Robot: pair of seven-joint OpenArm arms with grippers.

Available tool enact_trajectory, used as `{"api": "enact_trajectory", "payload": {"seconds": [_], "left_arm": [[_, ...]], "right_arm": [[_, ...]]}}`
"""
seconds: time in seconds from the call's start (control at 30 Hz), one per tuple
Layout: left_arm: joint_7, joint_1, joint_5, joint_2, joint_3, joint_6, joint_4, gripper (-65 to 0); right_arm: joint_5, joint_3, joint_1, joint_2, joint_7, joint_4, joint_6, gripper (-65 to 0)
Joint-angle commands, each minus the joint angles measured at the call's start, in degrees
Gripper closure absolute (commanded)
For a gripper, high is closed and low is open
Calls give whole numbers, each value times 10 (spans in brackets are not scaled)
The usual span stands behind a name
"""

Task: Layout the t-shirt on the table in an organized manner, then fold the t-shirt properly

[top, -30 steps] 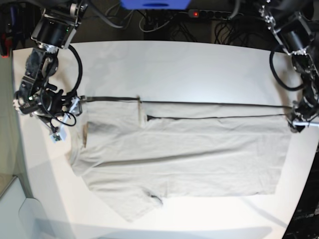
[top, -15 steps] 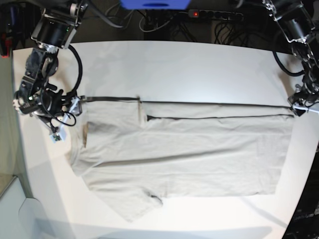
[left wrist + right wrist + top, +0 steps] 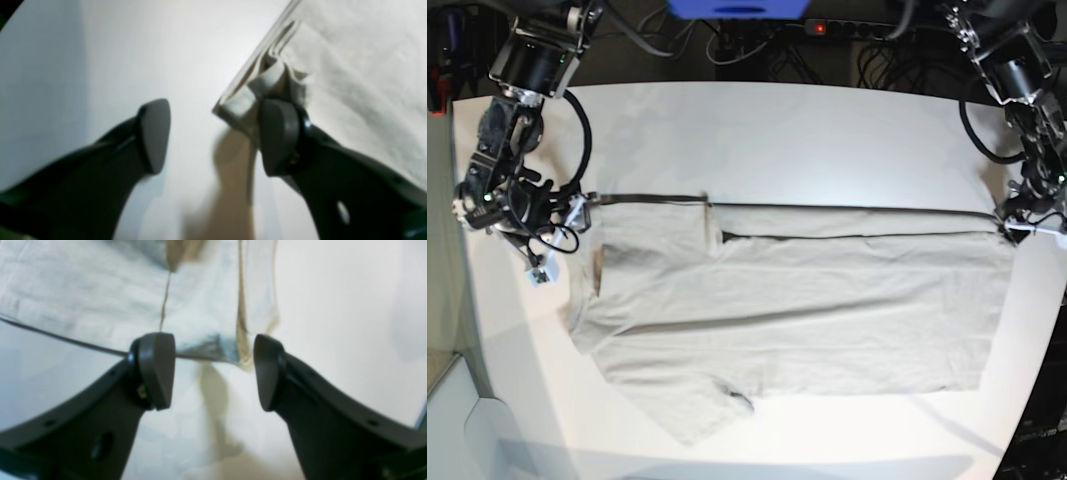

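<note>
Left gripper [image 3: 213,136] stood with jaws apart, one pad touching the t-shirt [image 3: 787,300] at its bunched corner. Right gripper [image 3: 213,373] was likewise spread, straddling the shirt's opposite edge. That shirt lay flat across the white table [image 3: 777,130].

Count from my side: one t-shirt [image 3: 797,300], the only cloth here. One table [image 3: 807,140] under it. Two arms, so two grippers: my left gripper [image 3: 213,136] and my right gripper [image 3: 213,373]. Each has two fingers, four in all; both fingers show in each wrist view. Shirt sleeves in sight: two in the base view, one along the top edge, one sticking out at the bottom. One power strip [image 3: 857,30] behind the table, one red light on it. One blue object [image 3: 739,8] at the top edge, can't tell what.
</note>
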Motion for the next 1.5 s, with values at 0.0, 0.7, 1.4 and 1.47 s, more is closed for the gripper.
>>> {"api": "enact_trajectory", "payload": {"seconds": [0.0,0.7,1.4,1.47], "left_arm": [[-8,-6,-1,-10,-2,-2,6,-408],[-12,-54,0,5,-2,-2,-41,-136],[-7,-52,-1,-1,-4,-3,-59,-5],[-7,-52,-1,-1,-4,-3,-59,-5]], "right_arm": [[4,1,11,10,7,9,8,-381],[4,1,13,11,7,8,8,-381],[4,-2,10,8,-9,9,8,-383],[3,-1,10,8,-5,5,8,-383]]}}
